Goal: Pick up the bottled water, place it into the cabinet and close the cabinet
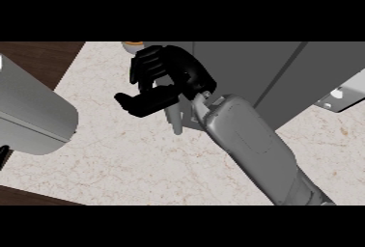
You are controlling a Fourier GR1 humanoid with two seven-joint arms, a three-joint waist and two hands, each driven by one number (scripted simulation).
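My right hand (167, 72) is up near the counter's back, in front of the grey cabinet (242, 62), with its fingers and thumb half curled and no bottle between them. The bottle is mostly hidden. An orange cap (132, 45) pokes out above the fingers, and a solid grey bar, the cabinet's handle (175, 118), shows below the thumb. My right forearm (249, 144) runs in from the lower right. Of my left hand (3, 157) only a black sliver shows at the left edge, below its grey forearm (28, 111).
The marble counter (121, 159) stretches below the hand. A grey cabinet door (314, 62) with a pale metal fitting (342, 94) stands at the upper right. Dark wood floor (35, 58) shows past the counter's left edge.
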